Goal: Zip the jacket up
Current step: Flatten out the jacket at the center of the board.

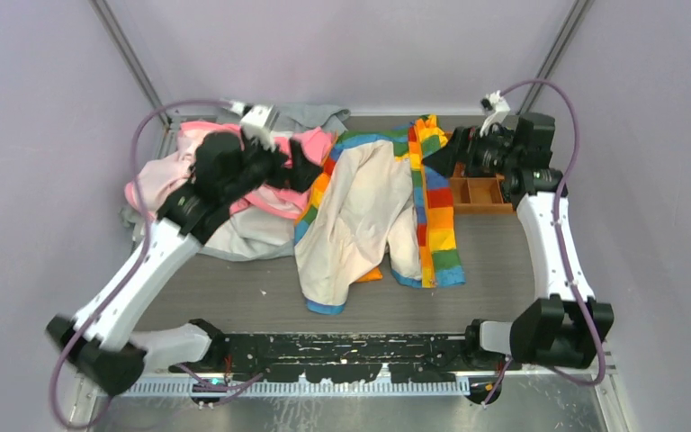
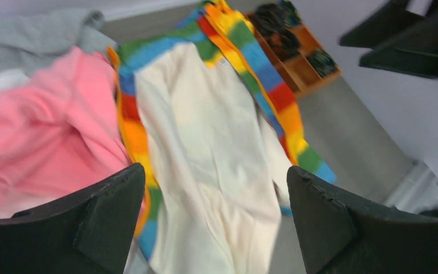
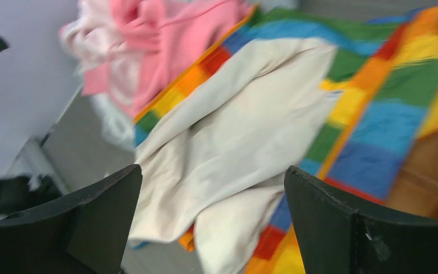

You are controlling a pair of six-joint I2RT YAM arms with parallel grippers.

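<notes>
- Evidently the jacket (image 1: 373,211) lies spread open on the table (image 1: 234,297) with its cream lining up. It sits between the two sets of fingers, its striped front panels turned out to either side.
- Left gripper (image 2: 214,170): fingers spread wide and holding nothing. The jacket's lining is below and ahead of them, and the pink garment (image 2: 45,137) is off their left fingertip.
- Right gripper (image 3: 212,170): fingers likewise wide apart and empty. They hover just beside the jacket's far striped edge, with the lining beneath the gap.
- Handling, as I judge it: light, limp cloth that will bunch and drag rather than slide as one piece. It is not fragile, and the lining looks smooth enough to slip.
- Best hold is probably the two orange-taped front edges near the hem, one per gripper, to bring the zipper ends together. The slider itself is too small to make out.
- Count:
  - one jacket
  - one pink garment
  - one grey garment (image 1: 315,115) beyond the left fingers
  - one wooden tray (image 1: 477,193) under the right fingers
  - two grippers
</notes>
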